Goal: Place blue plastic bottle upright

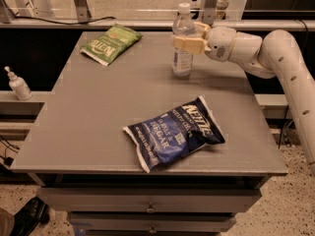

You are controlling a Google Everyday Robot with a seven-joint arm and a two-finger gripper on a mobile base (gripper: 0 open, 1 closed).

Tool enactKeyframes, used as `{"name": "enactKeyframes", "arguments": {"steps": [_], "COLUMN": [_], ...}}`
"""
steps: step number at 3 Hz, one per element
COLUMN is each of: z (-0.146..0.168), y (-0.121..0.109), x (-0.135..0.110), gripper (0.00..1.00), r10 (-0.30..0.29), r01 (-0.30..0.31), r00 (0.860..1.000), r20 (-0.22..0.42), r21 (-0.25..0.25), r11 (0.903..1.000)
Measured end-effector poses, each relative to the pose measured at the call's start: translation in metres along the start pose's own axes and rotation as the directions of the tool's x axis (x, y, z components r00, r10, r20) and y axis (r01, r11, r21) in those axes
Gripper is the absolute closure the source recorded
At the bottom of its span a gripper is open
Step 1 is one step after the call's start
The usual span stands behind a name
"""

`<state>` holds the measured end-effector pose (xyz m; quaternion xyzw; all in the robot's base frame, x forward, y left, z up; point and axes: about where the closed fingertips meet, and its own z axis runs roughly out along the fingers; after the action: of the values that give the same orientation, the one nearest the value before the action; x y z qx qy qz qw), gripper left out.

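The blue plastic bottle (182,50) stands upright on the grey table (98,117) near its far right part. It is clear, with a pale label around its middle and a white cap on top. My gripper (186,37) reaches in from the right at the end of the white arm (275,58). Its tan fingers (189,44) are around the bottle's middle. The bottle's base rests on the tabletop.
A dark blue chip bag (173,132) lies near the table's front edge. A green chip bag (110,43) lies at the far left. A white pump-top dispenser bottle (18,85) stands on a ledge left of the table. Drawers run below the tabletop.
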<state>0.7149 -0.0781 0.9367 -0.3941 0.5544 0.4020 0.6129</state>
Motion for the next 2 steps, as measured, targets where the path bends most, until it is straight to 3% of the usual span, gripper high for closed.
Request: {"name": "enactKeyframes", "arguments": {"steps": [1, 2], "z": [0.0000, -0.0022], "y": [0.0000, 0.0048], "x": [0.0000, 0.0002], "gripper": [0.12, 0.00], "r10": [0.000, -0.013], "r01": [0.000, 0.012], "r00": [1.000, 1.000], "r20": [0.000, -0.010], "r21": [0.000, -0.017], "r11": [1.0000, 0.9998]}}
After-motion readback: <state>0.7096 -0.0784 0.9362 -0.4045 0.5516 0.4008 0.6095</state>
